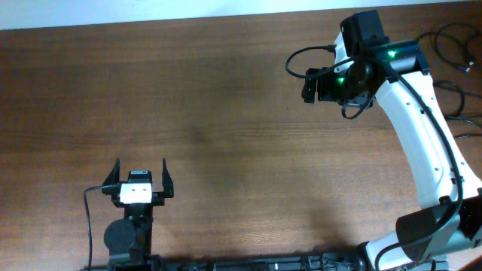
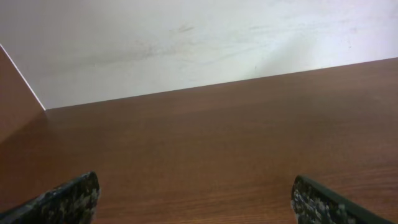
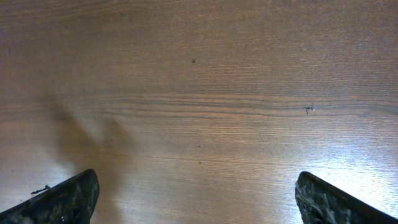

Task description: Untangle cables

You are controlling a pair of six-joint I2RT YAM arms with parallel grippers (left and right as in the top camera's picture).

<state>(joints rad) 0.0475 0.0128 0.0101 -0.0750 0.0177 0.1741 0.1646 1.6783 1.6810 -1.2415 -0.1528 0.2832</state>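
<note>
- A brown wooden table (image 1: pixel 226 113) is seen from above, with a pale strip along its far edge.
- The cables (image 1: pixel 454 47) are found at the far right corner, in loose black loops just beside the right arm; they are shown in the overhead view only.
- The left gripper (image 1: pixel 141 161) is seen near the front left, well apart from the cables, its two fingers spread wide with nothing between them.
- In the left wrist view, the same gripper (image 2: pixel 196 205) is shown by two dark fingertips (image 2: pixel 68 199) at the bottom corners, over bare wood, with a white wall (image 2: pixel 186 43) beyond the table edge.
- The right gripper (image 1: pixel 310 86) is held over the far right part of the table; its jaws are hard to make out from above.
- In the right wrist view, that gripper (image 3: pixel 199 202) is shown wide open over bare wood grain, with nothing held.
</note>
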